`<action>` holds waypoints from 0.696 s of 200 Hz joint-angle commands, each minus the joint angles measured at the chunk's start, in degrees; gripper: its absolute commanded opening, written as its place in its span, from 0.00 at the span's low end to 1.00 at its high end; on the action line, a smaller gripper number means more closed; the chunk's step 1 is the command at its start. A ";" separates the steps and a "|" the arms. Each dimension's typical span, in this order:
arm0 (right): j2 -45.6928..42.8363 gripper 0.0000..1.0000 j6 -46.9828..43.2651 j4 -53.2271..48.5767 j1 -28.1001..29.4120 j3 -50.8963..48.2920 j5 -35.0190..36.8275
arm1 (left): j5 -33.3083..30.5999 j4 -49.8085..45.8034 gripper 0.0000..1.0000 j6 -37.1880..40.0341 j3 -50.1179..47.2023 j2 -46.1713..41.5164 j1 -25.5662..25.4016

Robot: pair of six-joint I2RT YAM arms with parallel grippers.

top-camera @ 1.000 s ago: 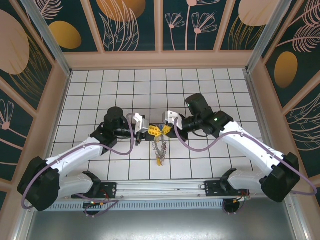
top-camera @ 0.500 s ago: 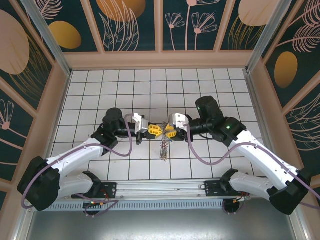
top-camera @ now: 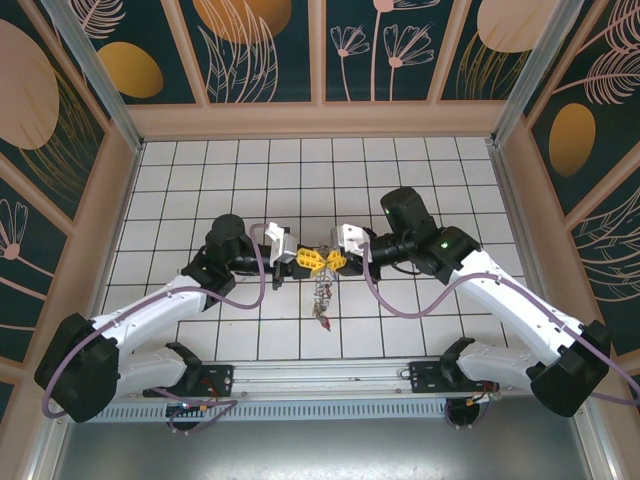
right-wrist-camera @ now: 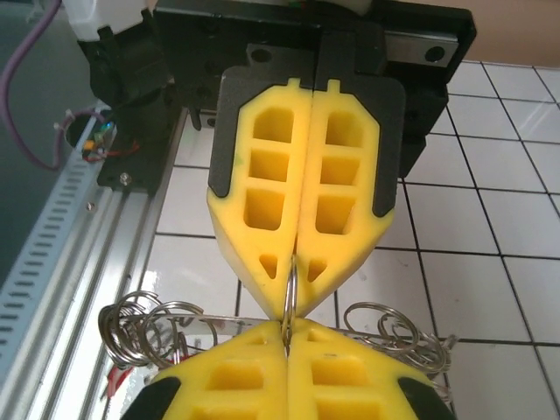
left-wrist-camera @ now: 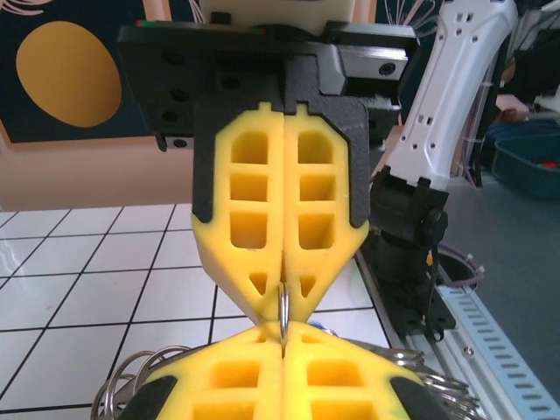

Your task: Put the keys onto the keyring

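Note:
My left gripper [top-camera: 307, 259] and right gripper [top-camera: 338, 262] meet tip to tip above the middle of the tiled floor. Both are shut on the keyring [top-camera: 322, 268], whose thin metal wire shows edge-on between the yellow fingertips [left-wrist-camera: 283, 304] [right-wrist-camera: 290, 293]. In the left wrist view my left gripper [left-wrist-camera: 283, 339] faces the right gripper [left-wrist-camera: 283, 284]. In the right wrist view my right gripper [right-wrist-camera: 287, 332] faces the left one [right-wrist-camera: 293, 273]. The keys [top-camera: 321, 297] hang below in a bunch, a red head [top-camera: 322, 321] lowest. Small split rings [right-wrist-camera: 144, 328] fan out on both sides.
The white tiled floor [top-camera: 200, 190] lies all around the arms. A metal rail [top-camera: 320, 378] runs along the near edge between the arm bases. Patterned walls [top-camera: 320, 60] close off the back and sides.
The right arm swung out to the right, then came back left a little. Both grippers stayed tip to tip. The hanging bunch of keys swung and turned beneath them.

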 commanded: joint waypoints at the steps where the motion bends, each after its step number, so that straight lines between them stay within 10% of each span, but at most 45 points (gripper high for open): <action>1: -0.51 0.00 0.08 1.97 0.43 0.93 -2.85 | 0.30 5.90 0.00 -3.13 1.60 -1.59 -0.32; 57: -2.76 0.00 3.41 4.00 0.36 -1.39 0.99 | -5.89 -16.95 0.23 10.15 4.71 -7.37 -0.32; 139: -0.06 0.00 4.29 4.27 0.69 0.20 3.31 | -9.69 -32.77 0.32 17.41 10.34 -4.12 -0.32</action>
